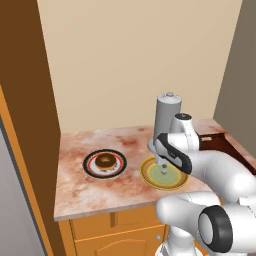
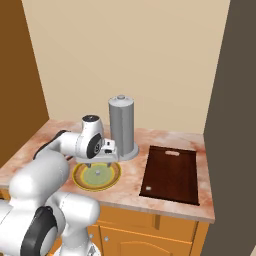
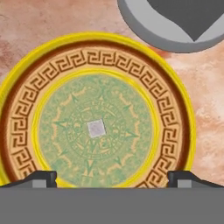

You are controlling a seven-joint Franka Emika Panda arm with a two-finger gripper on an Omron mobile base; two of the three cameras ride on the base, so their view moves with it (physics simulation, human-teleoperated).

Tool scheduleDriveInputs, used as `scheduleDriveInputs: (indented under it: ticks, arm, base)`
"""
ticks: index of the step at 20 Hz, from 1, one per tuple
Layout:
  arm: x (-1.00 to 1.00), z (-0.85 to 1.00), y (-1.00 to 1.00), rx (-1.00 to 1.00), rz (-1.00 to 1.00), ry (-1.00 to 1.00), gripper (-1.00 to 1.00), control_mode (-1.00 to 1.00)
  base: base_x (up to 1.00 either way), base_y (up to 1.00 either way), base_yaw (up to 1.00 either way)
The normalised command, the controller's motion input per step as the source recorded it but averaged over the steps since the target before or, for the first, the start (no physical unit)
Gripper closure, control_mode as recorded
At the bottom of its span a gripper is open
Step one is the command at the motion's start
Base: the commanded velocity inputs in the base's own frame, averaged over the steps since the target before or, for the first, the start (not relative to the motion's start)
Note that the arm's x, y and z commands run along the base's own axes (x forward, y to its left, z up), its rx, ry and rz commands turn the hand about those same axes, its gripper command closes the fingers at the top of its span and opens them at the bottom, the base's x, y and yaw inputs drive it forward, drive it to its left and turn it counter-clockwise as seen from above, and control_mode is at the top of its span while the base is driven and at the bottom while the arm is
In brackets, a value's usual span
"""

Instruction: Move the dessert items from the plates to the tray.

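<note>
Grey-white lump (image 3: 96, 128) mid yellow-rimmed plate (image 3: 17, 113) | hand (image 3: 112, 177) wide above, holding nothing

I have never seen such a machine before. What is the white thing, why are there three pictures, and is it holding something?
The white thing is a robot arm, and its gripper hangs open over a yellow-rimmed plate, holding nothing. Two pictures come from cameras behind the arm, one on its left and one on its right, so they show one kitchen counter from two sides. The third comes from a camera on the hand, looking straight down at that plate, where a small pale lump lies in the green centre. On the counter there is also a black-rimmed plate with a brown donut, a tall grey cylinder and a dark brown tray.
</note>
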Motion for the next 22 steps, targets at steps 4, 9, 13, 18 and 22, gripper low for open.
scheduleDriveInputs:
  ticks: [4,9,13,18,22]
  arm:
    - [0.15,-0.01,0.00,0.00,0.15,0.00,-1.00,-1.00]
    - [0.07,-0.13,0.04,0.00,0.09,0.00,-1.00,-1.00]
    - [0.02,-0.14,0.17,0.00,0.01,0.00,-1.00,-1.00]
    - [0.01,-0.16,0.30,0.00,0.00,0.00,-1.00,-1.00]
    - [0.03,-0.21,0.08,0.00,0.00,0.00,-1.00,-1.00]
  base:
    - [0.00,0.00,0.00]
    - [0.00,0.00,0.00]
    - [0.00,0.00,0.00]
    - [0.00,0.00,0.00]
    - [0.00,0.00,0.00]
